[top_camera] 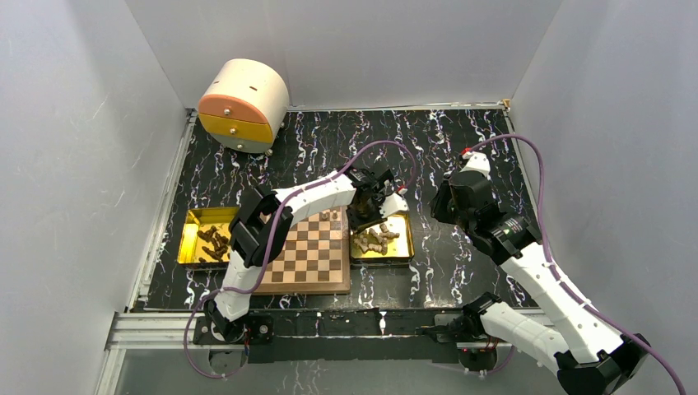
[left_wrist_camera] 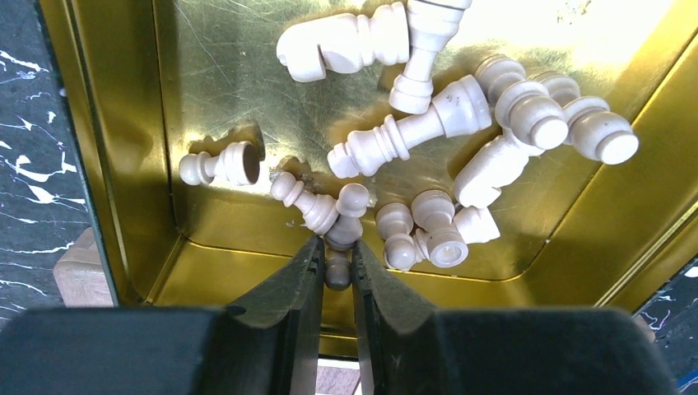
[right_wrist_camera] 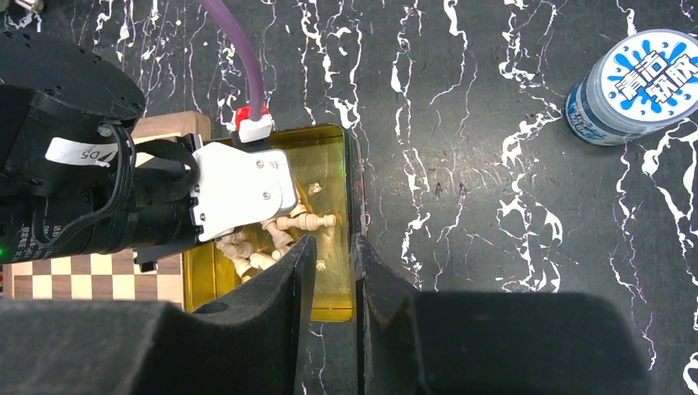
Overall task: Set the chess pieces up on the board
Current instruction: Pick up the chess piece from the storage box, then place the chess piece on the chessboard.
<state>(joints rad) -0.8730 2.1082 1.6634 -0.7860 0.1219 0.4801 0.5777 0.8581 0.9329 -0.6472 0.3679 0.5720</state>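
Observation:
The board (top_camera: pixel 309 263) lies between two gold trays. A few light pieces (top_camera: pixel 329 216) stand at its far right edge. The right tray (top_camera: pixel 403 257) holds several loose tan chess pieces (left_wrist_camera: pixel 411 132) lying on their sides. My left gripper (left_wrist_camera: pixel 336 251) reaches into this tray at its left wall and is shut on a pawn (left_wrist_camera: pixel 336 271), head towards the camera. It shows from above (top_camera: pixel 368 216). My right gripper (right_wrist_camera: pixel 333 247) hangs above the tray's right rim (right_wrist_camera: pixel 355 197), its jaws a narrow gap apart and empty. It is right of the tray in the top view (top_camera: pixel 440 210).
The left gold tray (top_camera: pixel 188 247) holds several dark pieces (top_camera: pixel 214 243). A round cream, orange and yellow drawer box (top_camera: pixel 243 103) stands at the back left. A blue-and-white can (right_wrist_camera: pixel 638 86) stands on the black marbled table right of the right tray. White walls enclose the table.

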